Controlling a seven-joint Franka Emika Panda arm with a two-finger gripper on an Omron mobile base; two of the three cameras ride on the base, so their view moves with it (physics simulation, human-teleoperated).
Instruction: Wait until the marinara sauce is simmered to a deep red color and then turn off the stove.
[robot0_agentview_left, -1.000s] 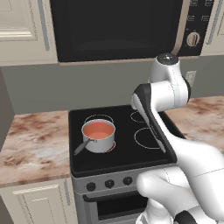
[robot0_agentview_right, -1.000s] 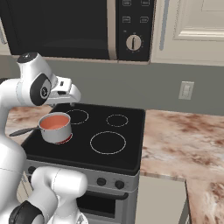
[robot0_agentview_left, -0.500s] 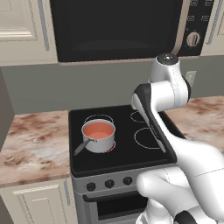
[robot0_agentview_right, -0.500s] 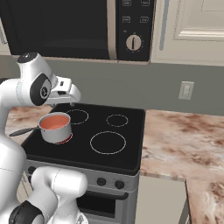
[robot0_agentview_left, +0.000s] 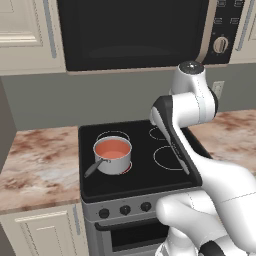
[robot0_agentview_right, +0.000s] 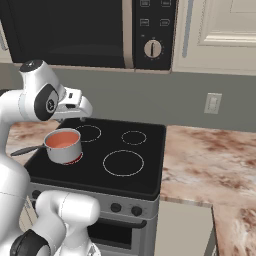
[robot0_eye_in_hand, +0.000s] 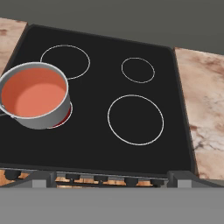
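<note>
Compared with the earlier frames, nothing had shifted: arm, pan and sauce kept their places, and the sauce showed the same orange-red tint.

Nearest the base, the stove (robot0_agentview_left: 150, 177) presented its silver front panel with small black knobs (robot0_agentview_left: 125, 210) along it. On the black glass top, the steel saucepan (robot0_agentview_left: 113, 161) stood on the front-left burner, whose ring glowed red beneath the pan's base (robot0_eye_in_hand: 65, 114); its grey handle (robot0_agentview_left: 94, 168) pointed toward the front-left. The marinara sauce (robot0_eye_in_hand: 34, 92) lay inside the pan as a flat orange-red disc, paler at its centre. The three remaining burner rings stood bare, the large front-right ring (robot0_eye_in_hand: 135, 119) just beside the pan.

The gripper (robot0_agentview_right: 80, 107) hung above the front-middle part of the cooktop, to the right of and above the pan and apart from it; its jaws stood spread wide, holding nothing.

Marbled countertop (robot0_agentview_right: 210, 160) flanked the stove on both sides. Farther back, a wall outlet (robot0_agentview_right: 213, 103) sat on the grey wall, and a black microwave (robot0_agentview_right: 75, 30) with one round dial (robot0_agentview_right: 152, 48) hung overhead between cream cabinets (robot0_agentview_right: 220, 35).
</note>
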